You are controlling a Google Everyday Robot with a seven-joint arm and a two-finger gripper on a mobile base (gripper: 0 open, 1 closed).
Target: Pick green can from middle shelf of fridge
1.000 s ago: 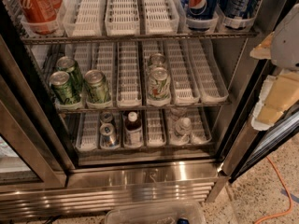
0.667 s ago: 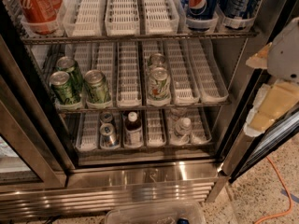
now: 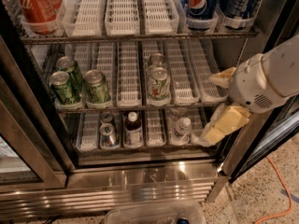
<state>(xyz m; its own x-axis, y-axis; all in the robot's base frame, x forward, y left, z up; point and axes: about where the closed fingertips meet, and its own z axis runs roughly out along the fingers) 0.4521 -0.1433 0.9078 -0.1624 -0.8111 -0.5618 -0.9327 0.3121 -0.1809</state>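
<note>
The fridge (image 3: 154, 176) stands open in front of me. On the middle shelf (image 3: 180, 73), the green can (image 3: 96, 86) stands upright at the front of the second lane from the left. Two brighter green cans (image 3: 63, 87) stand in the lane to its left. Two whitish cans (image 3: 159, 83) stand in a lane right of centre. My gripper (image 3: 217, 101) hangs at the right end of the middle shelf, far right of the green can. Its pale yellow fingers (image 3: 226, 121) are spread apart and hold nothing.
Red cans (image 3: 35, 6) and blue Pepsi cans (image 3: 202, 4) stand on the top rack. Small bottles (image 3: 133, 129) and a can stand on the bottom rack. Dark door edges flank the opening. A clear bin (image 3: 154, 213) and an orange cable (image 3: 275, 190) lie on the floor.
My arm and gripper have moved left and down from the right edge, into the fridge opening at the right end of the middle shelf. The cans have not moved.
</note>
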